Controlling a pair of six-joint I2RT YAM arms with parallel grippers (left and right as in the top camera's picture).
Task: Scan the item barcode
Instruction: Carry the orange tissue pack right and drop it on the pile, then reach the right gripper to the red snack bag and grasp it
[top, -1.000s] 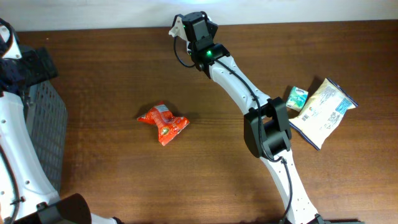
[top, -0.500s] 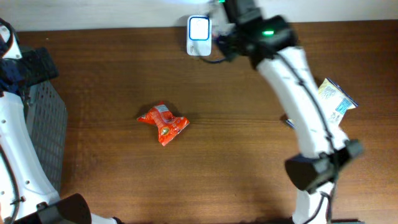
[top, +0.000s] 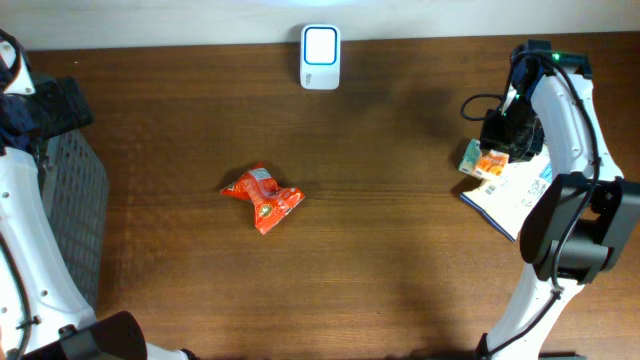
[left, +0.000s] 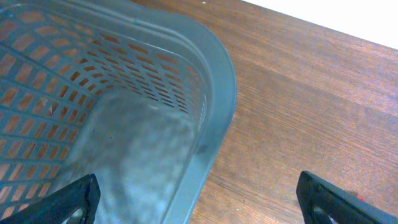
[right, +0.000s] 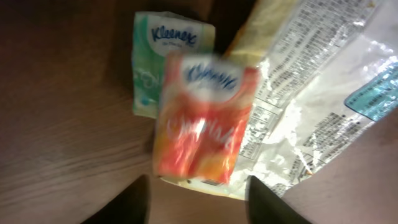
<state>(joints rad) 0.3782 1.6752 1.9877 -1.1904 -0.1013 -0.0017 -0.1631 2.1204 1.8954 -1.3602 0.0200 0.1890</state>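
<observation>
- As you look down from overhead, you count one scanner (top: 320, 57), two tissue packs, one large printed bag (top: 510, 195), one red snack packet (top: 262, 198) and one grey basket (top: 75, 200) on the bench (top: 400, 260).
- You have two arms in view, one at each side of the bench.
- The orange tissue pack (right: 202, 118) lies near the right edge of the bench. In the right wrist view it covers a lower corner of the green tissue pack (right: 168, 62) and the near edge of the bag.
- Your right gripper (right: 199, 194) hangs directly over that cluster. Its two fingers are spread, and the orange pack's near end sits just beyond the tips, between them. It looks let go rather than pinched, and the pack is blurred.
- Your left gripper (left: 199, 199) is spread wide and holds nothing. It hovers over the rim of the basket at the left edge.
- The scanner stands at the middle of the far edge, well apart from the orange pack.
- The snack packet lies left of the middle, on its own.
- You can read "Kleenex" on both tissue packs.
- The bag carries dense small print and a blue patch, too fine to read.
- The snack packet's writing is too small to make out.
</observation>
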